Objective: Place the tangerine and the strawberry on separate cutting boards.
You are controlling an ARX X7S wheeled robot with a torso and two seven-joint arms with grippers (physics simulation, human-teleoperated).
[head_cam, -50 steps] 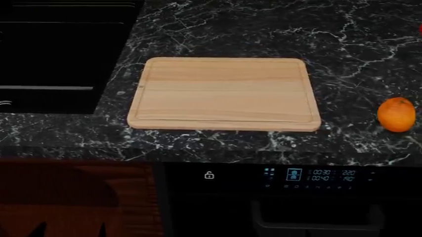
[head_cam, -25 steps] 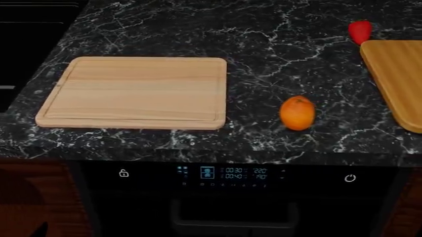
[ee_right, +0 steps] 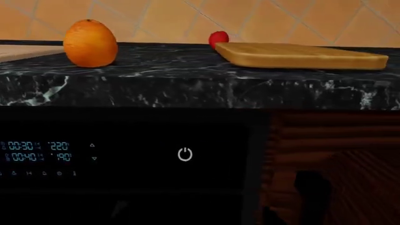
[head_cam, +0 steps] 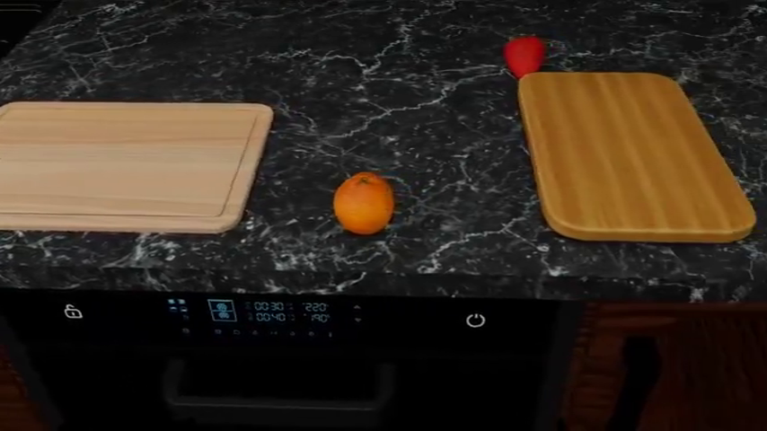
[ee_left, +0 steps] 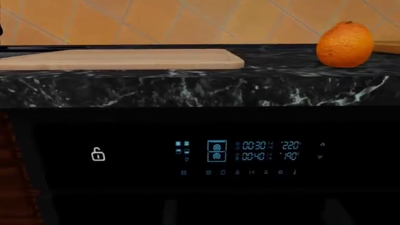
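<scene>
The tangerine point(head_cam: 363, 203) sits on the black marble counter between the two boards, near the front edge. It also shows in the left wrist view point(ee_left: 345, 44) and the right wrist view point(ee_right: 91, 43). The strawberry point(head_cam: 524, 55) stands on the counter just behind the far corner of the golden-brown striped board point(head_cam: 630, 153); both show in the right wrist view, strawberry point(ee_right: 218, 38) and board point(ee_right: 300, 55). The pale beige grooved board point(head_cam: 120, 166) lies at the left and is bare; it shows in the left wrist view point(ee_left: 125, 58). Neither gripper shows in any view.
Both wrist cameras look from just above counter height at the black oven front. Its lit control panel point(head_cam: 264, 314) and power button point(head_cam: 476, 321) are under the counter's front edge point(head_cam: 396, 269). A brown wooden cabinet front point(head_cam: 671, 359) is at the right.
The head view has swung to the right. The pale board and tangerine slid left in the picture, the sink left the view, and the golden board and strawberry came fully into view.
</scene>
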